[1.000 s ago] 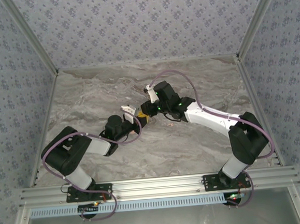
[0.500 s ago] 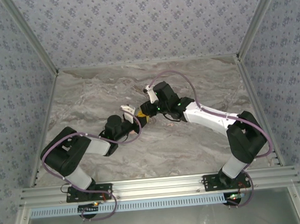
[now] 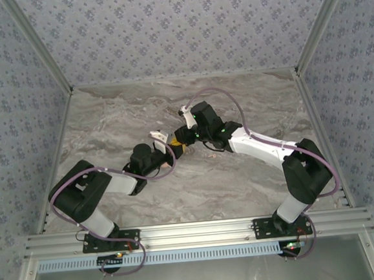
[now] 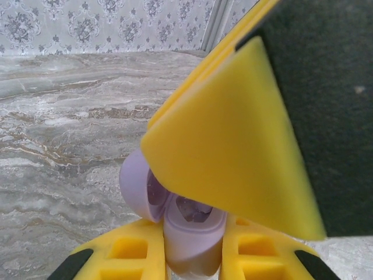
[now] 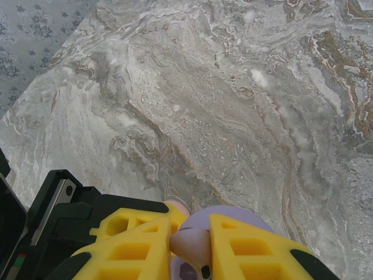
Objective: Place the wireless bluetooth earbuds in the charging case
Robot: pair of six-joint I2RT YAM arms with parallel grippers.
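Note:
A lilac charging case (image 4: 189,242) stands upright between my left gripper's (image 4: 192,248) yellow fingers, which are shut on it. Its lid (image 4: 135,185) hangs open to the left, and the wells inside show. My right gripper (image 5: 191,236) is directly above the case, shut on a lilac earbud (image 5: 195,248) whose dark tip points down at the open case (image 5: 236,219). The right gripper's big yellow finger (image 4: 233,146) hides most of the case's mouth in the left wrist view. In the top view the two grippers (image 3: 177,141) meet tip to tip at mid-table.
The grey marbled table (image 3: 120,119) spreads out on all sides of the grippers. Patterned walls and aluminium posts (image 3: 309,39) close in the back and sides. A small pinkish rounded thing (image 5: 178,206) peeks out beside the left gripper's finger (image 5: 125,224).
The right gripper has edged slightly left, closer over the left gripper. Both grips look the same as before.

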